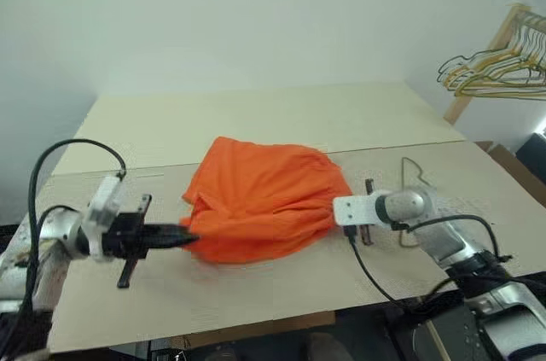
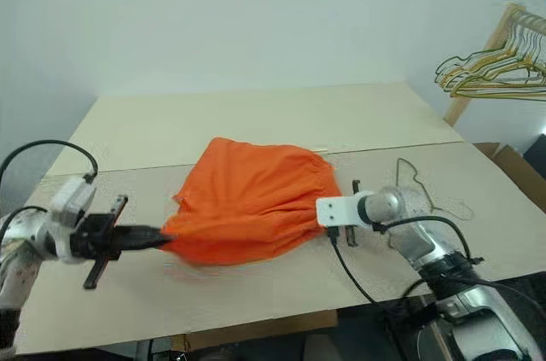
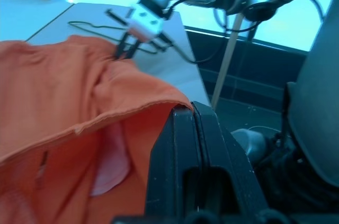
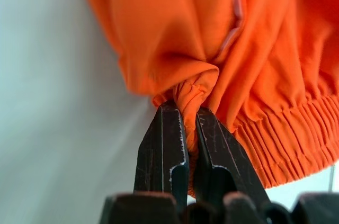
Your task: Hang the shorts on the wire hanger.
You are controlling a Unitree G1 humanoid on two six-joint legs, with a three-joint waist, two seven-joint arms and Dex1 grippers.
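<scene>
Both pincers are clamped on the shorts [image 1: 260,199], the left pincer [image 1: 186,240] on the hem, the right pincer [image 4: 186,128] on the waistband, with the hanger [image 1: 415,171] on the surface [image 1: 256,122] nearby.

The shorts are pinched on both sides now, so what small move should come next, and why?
Probably pull the held hem and waistband apart to spread the shorts flat on the table. The left gripper is shut on a hem edge, the right gripper on cloth by the waistband, and the hanger lies flat on the table just past the right gripper, apart from the cloth.

Bright orange shorts [image 1: 260,199], olive-grey wire hanger [image 1: 416,172], cream table [image 1: 256,118].
</scene>
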